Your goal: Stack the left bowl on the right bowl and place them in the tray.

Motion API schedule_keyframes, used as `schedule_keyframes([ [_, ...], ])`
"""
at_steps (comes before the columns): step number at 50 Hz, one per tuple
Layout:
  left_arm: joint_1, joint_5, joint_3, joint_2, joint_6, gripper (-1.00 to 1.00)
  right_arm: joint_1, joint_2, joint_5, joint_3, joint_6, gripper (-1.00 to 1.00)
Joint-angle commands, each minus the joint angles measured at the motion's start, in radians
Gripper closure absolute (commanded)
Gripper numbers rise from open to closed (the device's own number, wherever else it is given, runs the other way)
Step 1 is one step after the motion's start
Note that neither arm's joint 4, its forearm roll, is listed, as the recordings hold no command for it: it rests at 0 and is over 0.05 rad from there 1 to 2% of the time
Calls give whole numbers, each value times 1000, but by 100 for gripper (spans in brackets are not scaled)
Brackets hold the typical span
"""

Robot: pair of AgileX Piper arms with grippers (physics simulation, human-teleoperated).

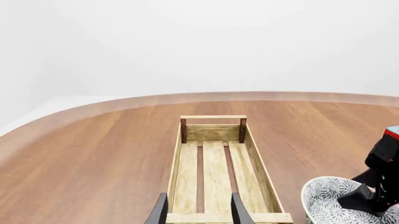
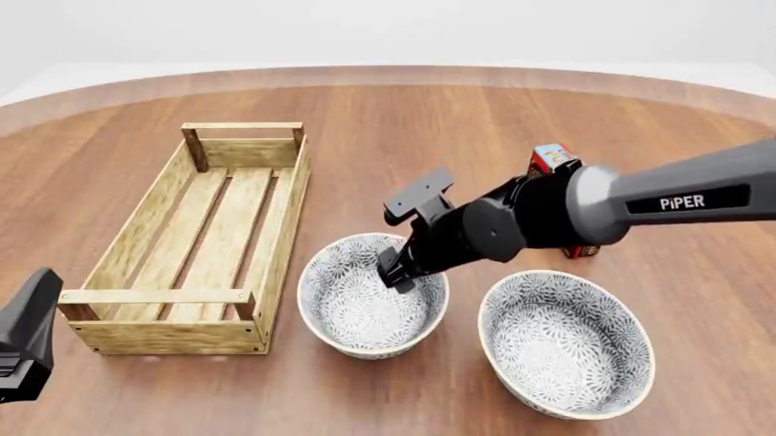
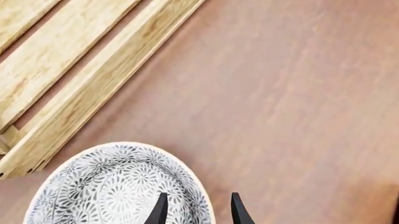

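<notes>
lower-left, left gripper (image 1: 198,211) idles open, empty. right gripper (image 3: 197,207) straddles left bowl (image 2: 373,306) rim, jaws apart, no grip yet; next: close, lift onto right bowl (image 2: 565,355). tray (image 2: 282,234) waits frame-left.

In the front view, the dark left gripper (image 2: 27,338) is cut off at the lower left corner, so whether its jaws are apart cannot be told. The small red box (image 2: 555,160) right of centre is mostly hidden behind the grey right arm (image 2: 679,195), its print too small to read. In the left wrist view, the grey-patterned white ceramic bowl (image 1: 330,203) runs off the lower right edge.
</notes>
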Motion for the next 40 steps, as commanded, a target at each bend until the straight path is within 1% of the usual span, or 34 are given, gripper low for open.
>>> schedule_keyframes([
  [1,0,0,0,0,0,-100,5,10,-18,13,9,-100],
  [3,0,0,0,0,0,-100,2,11,-17,12,7,-100],
  [4,0,0,0,0,0,-100,1,11,-16,12,6,100],
  [16,0,0,0,0,0,-100,3,8,-15,12,3,100],
  [28,0,0,0,0,0,-100,-5,-39,7,11,-5,100],
  [31,0,0,0,0,0,-100,-5,-75,12,15,-16,100],
  [32,0,0,0,0,0,-100,7,-97,16,20,-19,100],
  [35,0,0,0,0,0,-100,16,-133,26,20,-16,100],
  [39,0,0,0,0,0,-100,32,-203,51,14,5,100],
  [40,0,0,0,0,0,-100,25,-216,63,6,-8,100],
])
